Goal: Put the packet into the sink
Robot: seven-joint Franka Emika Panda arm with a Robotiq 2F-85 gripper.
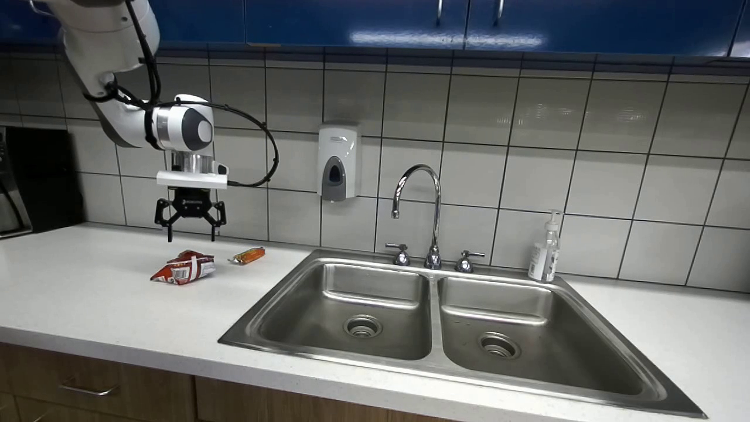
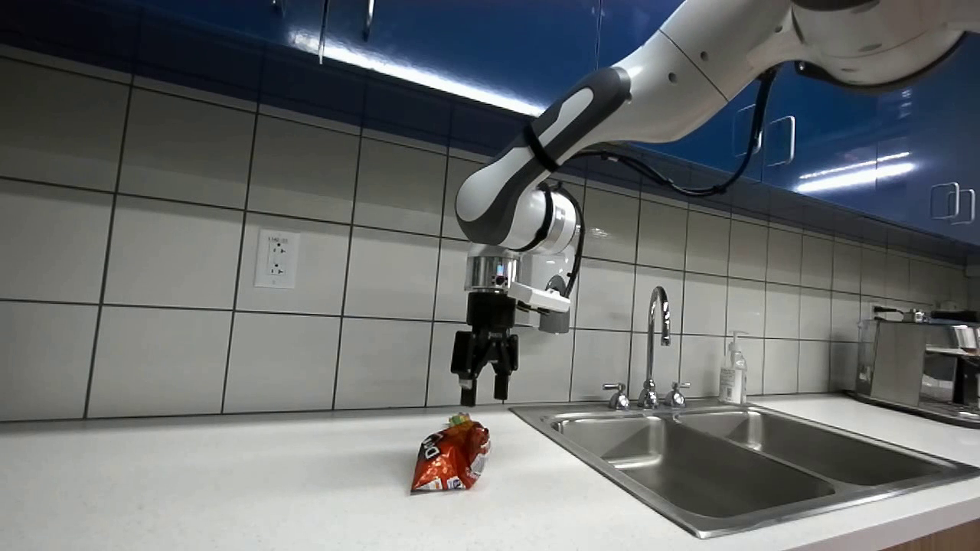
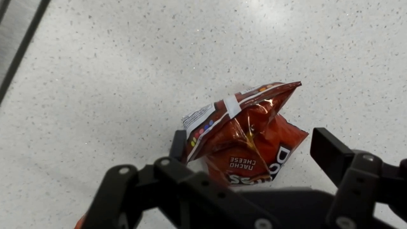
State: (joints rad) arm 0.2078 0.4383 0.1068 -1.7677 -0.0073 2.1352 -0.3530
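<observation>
With my hand (image 1: 191,237) hanging spread above the packet (image 1: 186,268), which lies on the tabletop (image 1: 88,281) left of the sink (image 1: 436,354), I judge this the approach, the next move calling for a straight descent, then a pinch.

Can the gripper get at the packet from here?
Probably yes: the gripper hangs open above the packet, with nothing visible between them. The orange item lies apart from the packet, so it likely won't interfere.
</observation>
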